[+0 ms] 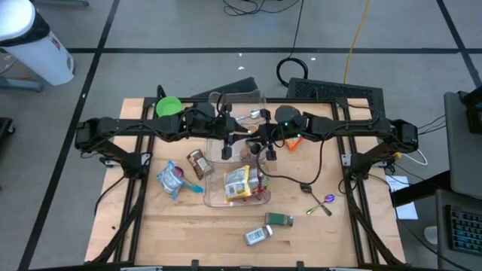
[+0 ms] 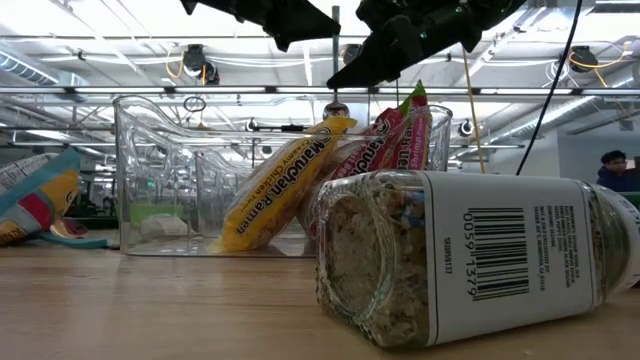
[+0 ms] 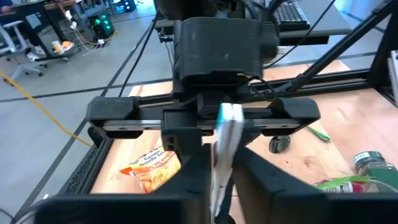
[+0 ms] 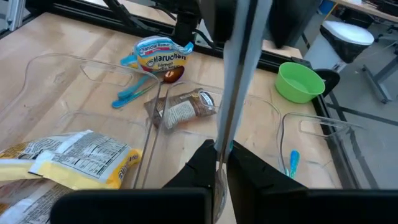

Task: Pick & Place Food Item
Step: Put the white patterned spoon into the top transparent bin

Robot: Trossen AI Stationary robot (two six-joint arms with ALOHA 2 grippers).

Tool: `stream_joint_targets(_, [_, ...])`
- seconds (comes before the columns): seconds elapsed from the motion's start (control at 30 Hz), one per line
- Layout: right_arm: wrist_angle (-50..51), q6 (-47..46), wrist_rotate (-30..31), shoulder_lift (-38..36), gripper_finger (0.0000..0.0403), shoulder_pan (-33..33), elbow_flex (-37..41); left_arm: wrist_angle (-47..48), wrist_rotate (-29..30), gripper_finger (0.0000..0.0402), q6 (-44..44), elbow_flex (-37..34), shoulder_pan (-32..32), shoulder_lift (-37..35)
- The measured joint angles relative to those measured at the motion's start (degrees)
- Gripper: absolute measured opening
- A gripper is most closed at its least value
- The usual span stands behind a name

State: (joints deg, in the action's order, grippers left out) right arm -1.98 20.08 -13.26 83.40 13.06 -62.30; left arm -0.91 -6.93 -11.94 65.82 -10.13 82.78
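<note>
Both arms meet mid-table, tip to tip, above the clear bin.

- Left pincer: narrow. Its fingers are closing in on a spoon that stands upright between them. It is not yet a grip.
- Right pincer: clamped tight on the same spoon, which runs straight out from its tips towards the left pincer.
- The spoon is held by the right pincer only, off the table. It has a white and pale blue edge in the left wrist view and looks silvery in the right wrist view. No print is readable.
- Directly under the pincers is the bin, holding a yellow ramen pack and a red pack, both leaning on its wall.
- Below the left pincer and out to its arm's side, a brown pack lies on the wood. A blue ramen bag lies just beyond it.
- Behind the left pincer, near the table's far edge, is a green bowl.
- Well past the bin, on the near side, a jar lies on its side with its barcode facing sideways. A green-lidded jar is just beside it.
</note>
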Motion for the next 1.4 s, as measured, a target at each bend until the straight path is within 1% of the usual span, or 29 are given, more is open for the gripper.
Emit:
stream_joint_targets(0.07, [-0.04, 0.0, -0.07, 0.0, 0.0009, 0.0, 0.0, -0.13, -0.75, 0.0033, -0.95, 0.0, -0.02, 0.0])
stream_joint_targets(0.1, [-0.03, -0.01, -0.07, 0.0, 0.0009, 0.0, 0.0, -0.18, -1.11, 0.0023, -1.4, 0.0, -0.02, 0.0])
stream_joint_targets(0.2, [-0.02, -0.11, -0.09, -0.02, 0.0009, 0.0, 0.0, -0.44, -1.08, 0.0024, -1.49, 0.0, -0.02, 0.0])
stream_joint_targets(0.33, [0.52, -0.05, -0.07, -0.04, 0.0009, 0.0, 0.0, 0.13, -0.59, 0.0039, -1.91, 0.0, -0.02, 0.0])
stream_joint_targets(0.47, [1.72, 0.07, -0.02, -0.59, 0.0009, 0.0, 0.0, 1.84, -0.52, 0.0024, -2.67, 0.12, -0.02, -0.01])
stream_joint_targets(0.6, [3.64, 0.23, 0.37, -2.2, 0.0008, 0.07, 0.13, 4.04, -0.48, 0.0022, -2.65, 0.15, -0.08, -0.02])
stream_joint_targets(0.67, [3.44, 0.75, 1.83, -2.68, 0.0008, 0.09, 0.11, 4.87, -0.2, 0.0022, -2.91, 0.28, -0.19, -0.17])
stream_joint_targets(0.73, [6.08, 1.11, 4.12, -4.23, 0.0008, 0.04, 0.13, 5.33, -0.13, 0.0026, -2.84, 0.25, -0.31, -0.11])
stream_joint_targets(0.83, [7.23, 1.84, 5.63, -5.68, 0.0007, 0.07, 0.15, 5.87, 0.99, 0.0032, -3.34, 0.22, -0.48, -0.19])
stream_joint_targets(0.93, [10.16, 1.8, 6.01, -7.47, 0.0007, 0.11, 0.17, 7.0, 2.51, 0.0027, -3.23, 0.2, -0.78, -0.13])
stream_joint_targets(1.07, [11.34, 1.8, 6.72, -9.4, 0.0004, 0.11, 0.17, 8.03, 2.84, 0.0015, -2.98, 0.17, -1.36, -0.16])
stream_joint_targets(1.13, [9.89, 1.8, 7.08, -10.21, 0.0001, 0.04, -0.64, 10.26, 3.2, 0.0011, -3.0, -0.31, -1.56, 0.17])
stream_joint_targets(1.17, [11.16, 1.82, 6.9, -10.77, 0.0, -0.03, -0.82, 10.5, 3.44, 0.0009, -2.99, -0.33, -1.6, 0.48])
stream_joint_targets(1.3, [13.09, 2.06, 7.14, -10.49, 0.0002, -0.07, -2.53, 10.1, 2.59, 0.0002, -2.52, 0.01, -2.01, -0.09])
stream_joint_targets(1.33, [14.89, 2.08, 7.2, -10.55, 0.0002, -0.04, -2.95, 10.1, 2.25, 0.0002, -2.29, 0.04, -2.03, -0.03])
stream_joint_targets(1.4, [14.92, 2.68, 7.3, -10.62, 0.0002, -0.04, -4.14, 10.48, 1.14, 0.0013, -1.87, -0.14, -2.05, 0.13])
